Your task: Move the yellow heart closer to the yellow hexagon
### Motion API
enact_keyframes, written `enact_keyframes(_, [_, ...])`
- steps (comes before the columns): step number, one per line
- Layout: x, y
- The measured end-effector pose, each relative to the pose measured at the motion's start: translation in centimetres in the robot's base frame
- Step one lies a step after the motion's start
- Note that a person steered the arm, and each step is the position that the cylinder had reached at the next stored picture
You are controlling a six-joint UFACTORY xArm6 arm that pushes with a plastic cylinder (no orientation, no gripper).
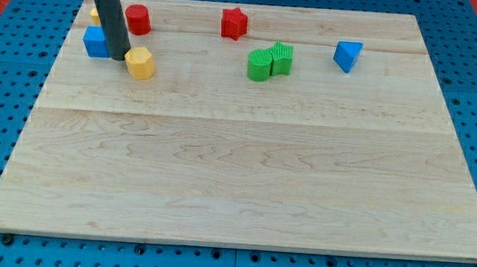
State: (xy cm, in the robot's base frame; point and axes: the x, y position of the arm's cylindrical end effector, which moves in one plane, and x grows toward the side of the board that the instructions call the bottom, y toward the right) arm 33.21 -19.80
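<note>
My tip (117,58) touches yellow hexagon (141,63) — yellow heart (94,12) seemingly behind rod.

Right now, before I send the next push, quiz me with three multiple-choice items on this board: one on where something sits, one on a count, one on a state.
1. Where is my tip relative to the yellow hexagon?
A. Just at its left in the view
B. Far toward the view's bottom
C. Beside the blue triangle

2. How many red blocks are on the board?
A. One
B. Two
C. Four

3. How do the two green blocks stand?
A. Far apart
B. Stacked on each other
C. Side by side, touching or nearly so

Answers:
1. A, the rod ends between the blue cube and the hexagon.
2. B, a red cylinder and a red star.
3. C, the green blocks sit close together as a pair.
</note>
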Motion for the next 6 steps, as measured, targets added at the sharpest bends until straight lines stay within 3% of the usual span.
enact_keyframes(1, [2.8,-5.7])
enact_keyframes(2, [2.7,-10.7])
enact_keyframes(3, [-0.1,-10.6])
enact_keyframes(4, [-8.2,-10.6])
enact_keyframes(5, [-10.9,-8.2])
enact_keyframes(6, [-9.2,-1.2])
